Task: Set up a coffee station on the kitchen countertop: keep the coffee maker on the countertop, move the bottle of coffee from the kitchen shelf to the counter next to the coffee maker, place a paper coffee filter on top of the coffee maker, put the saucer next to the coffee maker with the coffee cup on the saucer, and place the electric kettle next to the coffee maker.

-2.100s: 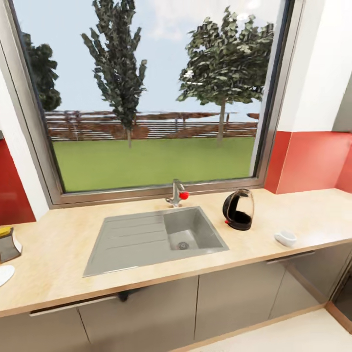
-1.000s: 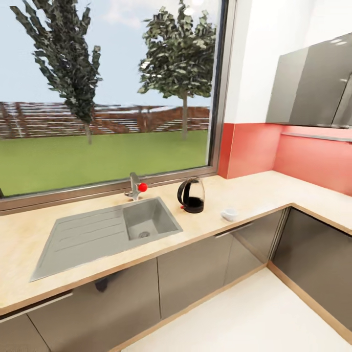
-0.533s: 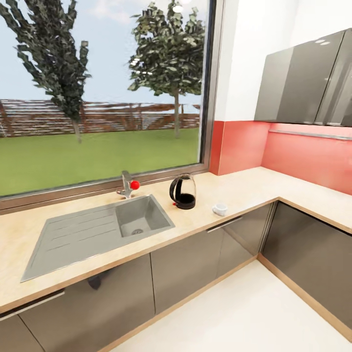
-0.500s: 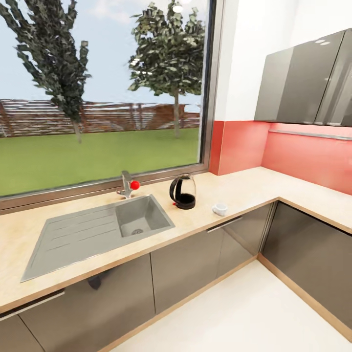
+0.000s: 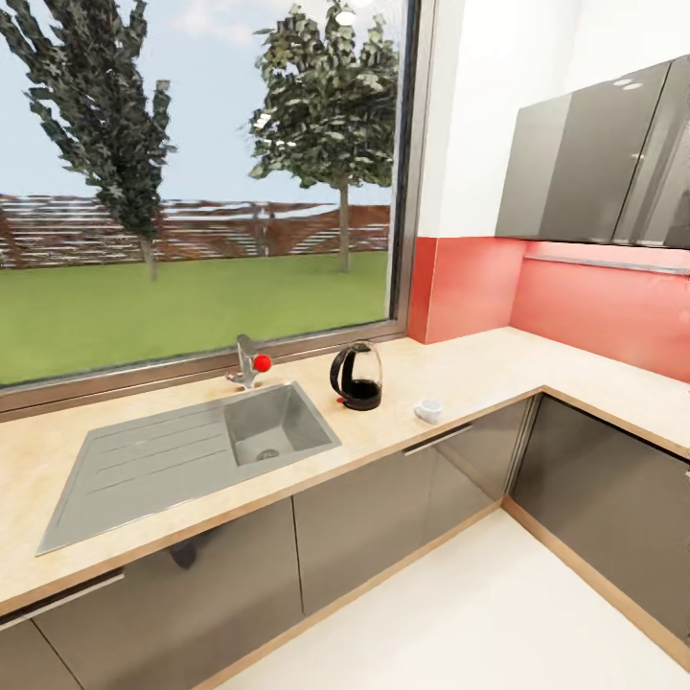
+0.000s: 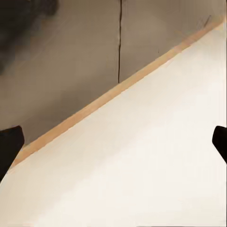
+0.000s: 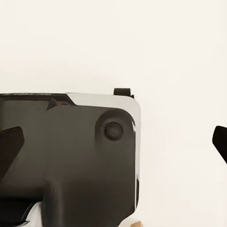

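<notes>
Kettle (image 5: pixel 356 376) is standing on the counter (image 5: pixel 460 369) just to the right of the sink (image 5: pixel 196 450), with the coffee cup (image 5: pixel 428 410) sitting a little further right, near the front edge. I am not making out any coffee maker, saucer, filter or coffee bottle from here, so I am judging that I am in transit and nowhere near a placement.

My left end effector (image 6: pixel 113 146) is hanging empty, its dark fingertips (image 6: pixel 9 146) sitting at opposite borders of the wrist picture, spread wide with only pale floor (image 6: pixel 142 165) and a wooden plinth strip below grey cabinet fronts (image 6: pixel 71 56) between them. My right end effector (image 7: pixel 113 142) is likewise splayed and carrying nothing, looking down at a dark, glossy block (image 7: pixel 71 156) that I am taking to be part of my own base, though I cannot be sure.

Risk as I am reading it: both arms are hanging low beside the cabinets, so turning or rolling closer could be clipping a door or the counter edge. The cup is also sitting close to the lip, and a careless reach for the kettle could be nudging it off.

Head camera is giving me the counter layout and window (image 5: pixel 192 172); wrist cameras are giving me the floor clearance and finger spread that the head picture is lacking.
</notes>
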Tool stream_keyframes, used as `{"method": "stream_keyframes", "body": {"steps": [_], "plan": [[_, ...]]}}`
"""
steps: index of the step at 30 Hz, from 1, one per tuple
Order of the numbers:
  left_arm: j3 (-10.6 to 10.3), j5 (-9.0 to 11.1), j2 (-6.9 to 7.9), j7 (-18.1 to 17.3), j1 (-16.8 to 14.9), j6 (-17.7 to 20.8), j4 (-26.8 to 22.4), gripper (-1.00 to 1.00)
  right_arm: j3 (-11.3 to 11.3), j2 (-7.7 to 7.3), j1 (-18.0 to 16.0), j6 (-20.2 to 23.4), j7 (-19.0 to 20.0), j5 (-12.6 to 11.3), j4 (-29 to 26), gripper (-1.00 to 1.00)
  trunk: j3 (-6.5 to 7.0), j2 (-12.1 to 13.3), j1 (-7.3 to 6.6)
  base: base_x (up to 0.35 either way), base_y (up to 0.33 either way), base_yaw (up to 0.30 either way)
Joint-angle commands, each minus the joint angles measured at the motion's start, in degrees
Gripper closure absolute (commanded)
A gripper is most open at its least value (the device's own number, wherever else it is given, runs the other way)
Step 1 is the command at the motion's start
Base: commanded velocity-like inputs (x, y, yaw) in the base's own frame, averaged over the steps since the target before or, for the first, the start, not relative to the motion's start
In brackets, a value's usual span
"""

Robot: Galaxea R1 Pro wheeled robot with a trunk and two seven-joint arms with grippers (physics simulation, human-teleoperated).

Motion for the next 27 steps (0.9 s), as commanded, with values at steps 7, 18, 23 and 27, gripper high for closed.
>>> {"method": "stream_keyframes", "body": {"steps": [7,18,23,27], "plan": [[0.22,-1.06,-7.3,-8.22,-21.86,5.09,-2.64,-1.0,-0.48,0.04,-0.01,-0.19,0.02,0.64,0.04,-1.0,0.01,-0.03,0.02,0.0,0.0,-0.001],[0.24,-0.74,-8.12,-11.71,-37.58,22.55,-3.3,-1.0,-0.4,0.04,-0.01,-0.19,0.0,0.62,0.04,-1.0,0.01,-0.03,0.02,0.0,0.0,0.0],[0.23,-0.93,-7.86,-14.07,-43.7,28.12,-3.31,-1.0,-0.39,0.04,-0.01,-0.21,0.01,0.62,0.1,-1.0,0.01,-0.03,0.02,0.0,0.0,0.0],[0.2,-1.19,-7.72,-14.51,-47.17,30.88,-3.0,-1.0,-0.36,0.04,-0.01,-0.25,0.04,0.62,0.12,-1.0,0.01,-0.03,0.02,0.0,0.0,0.0]]}}
